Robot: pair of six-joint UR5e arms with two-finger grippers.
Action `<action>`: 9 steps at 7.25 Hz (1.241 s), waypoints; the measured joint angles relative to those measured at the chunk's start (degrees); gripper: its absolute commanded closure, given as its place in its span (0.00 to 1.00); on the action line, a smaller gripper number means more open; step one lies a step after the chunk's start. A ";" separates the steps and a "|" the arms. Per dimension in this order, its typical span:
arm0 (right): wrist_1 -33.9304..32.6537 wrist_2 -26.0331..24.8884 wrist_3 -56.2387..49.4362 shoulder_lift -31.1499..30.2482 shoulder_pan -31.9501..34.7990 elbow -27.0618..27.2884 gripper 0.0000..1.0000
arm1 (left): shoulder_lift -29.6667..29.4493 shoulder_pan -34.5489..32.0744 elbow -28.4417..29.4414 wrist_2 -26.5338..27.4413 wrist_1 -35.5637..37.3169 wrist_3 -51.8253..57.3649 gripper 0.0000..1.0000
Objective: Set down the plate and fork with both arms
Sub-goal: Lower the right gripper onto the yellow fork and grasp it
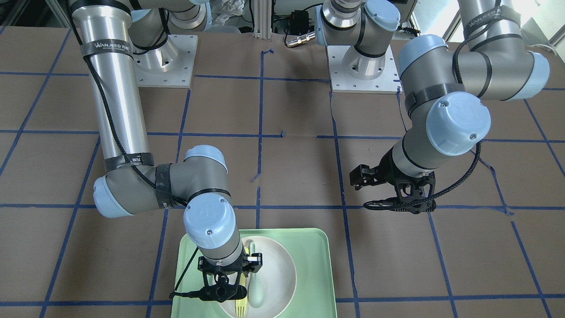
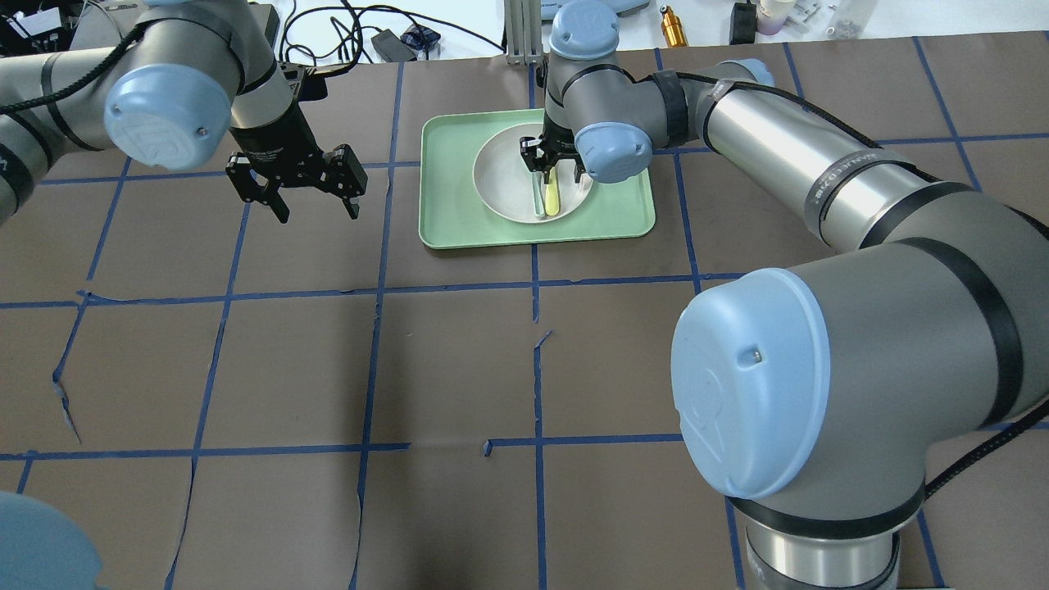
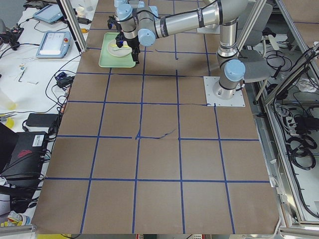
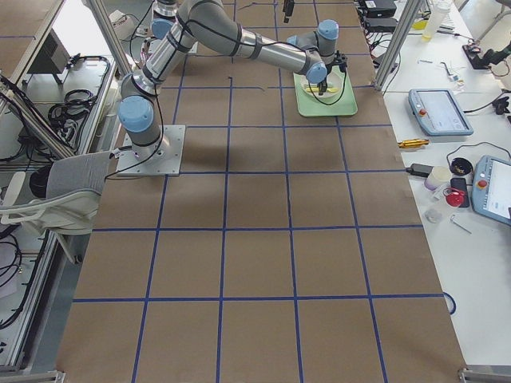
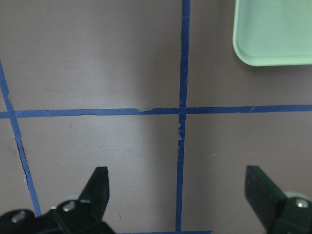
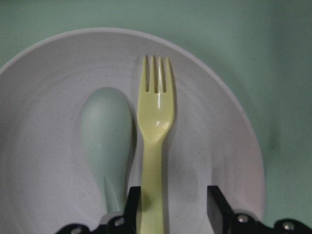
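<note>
The pale-yellow fork [image 6: 156,122] is seen lying in the plate [image 6: 219,122]. Its tines point to the top of the right wrist frame and its long axis runs straight down to the bottom edge, where the handle is straddled by the right end effector [image 6: 174,209]. The jaws are set partly apart: the handle is just beside the finger on the frame's left, a clear gap is left to the other, and nothing appears to be clamped. A grey-green spoon [image 6: 107,131] lies parallel, just beside the fork. The plate sits on a mint-green tray [image 6: 278,58]. The left end effector [image 5: 180,192] is spread wide and empty above the bare surface [image 5: 97,63], with only the tray's corner at the upper right of its frame, so the right arm is judged far nearer the fork. The surface is brown and gridded with blue tape; teach pendants [image 4: 435,112] are seen on a bench alongside.
</note>
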 measured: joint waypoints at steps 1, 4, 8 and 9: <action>0.00 0.04 0.00 0.28 0.00 -0.01 0.44 | -0.04 0.00 -0.05 0.00 0.00 0.06 0.00; 0.00 0.13 0.07 0.86 0.00 -0.03 0.61 | -0.19 0.07 -0.12 0.00 0.00 0.12 0.00; 0.08 0.10 0.01 0.75 0.00 -0.01 1.00 | -0.20 0.09 -0.10 0.00 0.00 0.12 0.00; 0.17 0.07 0.02 0.64 0.00 -0.01 1.00 | -0.20 0.09 -0.10 0.00 0.00 0.12 0.00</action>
